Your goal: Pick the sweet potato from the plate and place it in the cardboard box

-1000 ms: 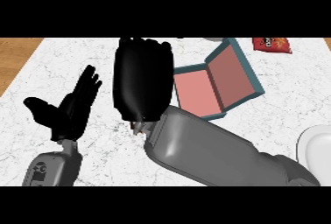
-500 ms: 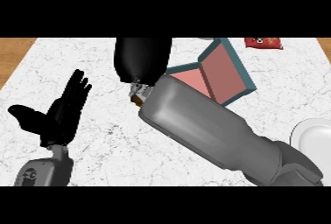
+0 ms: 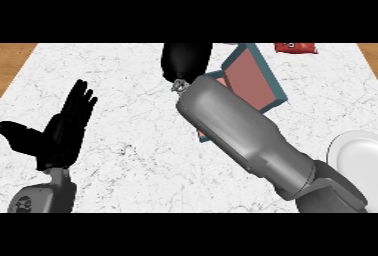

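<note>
The black right hand is seen at the far edge of the white marbled counter, just to the left of the shallow cardboard box with teal walls and a pinkish floor. The hand is viewed from behind, so whether its fingers are curled or straight cannot be told, and nothing is visible in it. The sweet potato is not seen anywhere: none lies on the visible part of the round white plate, which is cut by the frame edge well to the right of the box and nearer the robot, and none shows on the visible floor of the box. The box's long axis runs away from the robot, tilted rightward, and its near-left corner shows just past the left edge of the grey right forearm. The right hand is by far the nearer to the box. The black left hand rests open, fingers up, well to the left of the box.
</note>
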{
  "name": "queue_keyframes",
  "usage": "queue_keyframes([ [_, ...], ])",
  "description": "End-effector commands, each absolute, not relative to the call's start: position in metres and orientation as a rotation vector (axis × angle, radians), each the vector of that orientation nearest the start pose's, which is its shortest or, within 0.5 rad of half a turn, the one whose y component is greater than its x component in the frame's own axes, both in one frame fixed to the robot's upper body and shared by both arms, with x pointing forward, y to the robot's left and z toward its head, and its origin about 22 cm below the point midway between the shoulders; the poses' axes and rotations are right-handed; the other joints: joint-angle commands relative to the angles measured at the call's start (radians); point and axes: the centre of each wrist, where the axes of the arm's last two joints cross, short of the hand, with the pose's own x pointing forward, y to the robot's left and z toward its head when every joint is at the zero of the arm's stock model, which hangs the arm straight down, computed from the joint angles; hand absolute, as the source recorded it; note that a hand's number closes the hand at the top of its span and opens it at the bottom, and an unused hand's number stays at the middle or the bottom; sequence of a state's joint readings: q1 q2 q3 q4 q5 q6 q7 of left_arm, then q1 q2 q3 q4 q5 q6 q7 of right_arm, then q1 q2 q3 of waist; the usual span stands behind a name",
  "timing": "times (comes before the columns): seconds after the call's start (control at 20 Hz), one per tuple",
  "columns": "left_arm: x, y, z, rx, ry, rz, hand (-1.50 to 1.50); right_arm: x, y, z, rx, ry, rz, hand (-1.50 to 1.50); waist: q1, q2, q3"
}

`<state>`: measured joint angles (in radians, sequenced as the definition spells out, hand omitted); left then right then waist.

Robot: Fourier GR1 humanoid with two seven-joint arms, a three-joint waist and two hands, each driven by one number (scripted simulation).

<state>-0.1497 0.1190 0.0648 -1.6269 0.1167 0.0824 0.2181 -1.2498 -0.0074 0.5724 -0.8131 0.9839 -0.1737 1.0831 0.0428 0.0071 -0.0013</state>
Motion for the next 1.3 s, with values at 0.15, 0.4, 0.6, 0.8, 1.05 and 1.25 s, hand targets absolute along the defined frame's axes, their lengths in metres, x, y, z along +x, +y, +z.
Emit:
queue_keyframes([
  [0.15, 0.267, 0.250, 0.059, 0.018, -1.548, 0.087, 0.00, 0.407, -0.010, 0.124, -1.279, -0.867, 0.984, -1.50, -0.006, 0.000, 0.001],
  [0.4, 0.260, 0.261, 0.037, 0.057, -1.551, 0.089, 0.00, 0.419, -0.024, 0.132, -1.201, -1.026, 0.850, -1.50, -0.023, -0.001, 0.001],
  [0.6, 0.266, 0.255, 0.044, 0.026, -1.555, 0.094, 0.00, 0.415, -0.016, 0.132, -1.281, -1.304, 0.711, -1.50, -0.012, 0.004, 0.001],
  [0.8, 0.273, 0.246, 0.055, 0.049, -1.538, 0.091, 0.00, 0.409, -0.012, 0.154, -1.247, -1.591, 0.531, -1.50, -0.030, -0.002, 0.002],
  [1.05, 0.276, 0.241, 0.069, 0.051, -1.556, 0.113, 0.00, 0.414, -0.031, 0.174, -1.035, -1.627, 0.252, -1.50, -0.039, -0.005, 0.004],
  [1.25, 0.263, 0.246, 0.055, 0.052, -1.541, 0.097, 0.00, 0.404, -0.033, 0.177, -0.854, -1.682, -0.024, -1.50, -0.029, -0.006, 0.004],
])
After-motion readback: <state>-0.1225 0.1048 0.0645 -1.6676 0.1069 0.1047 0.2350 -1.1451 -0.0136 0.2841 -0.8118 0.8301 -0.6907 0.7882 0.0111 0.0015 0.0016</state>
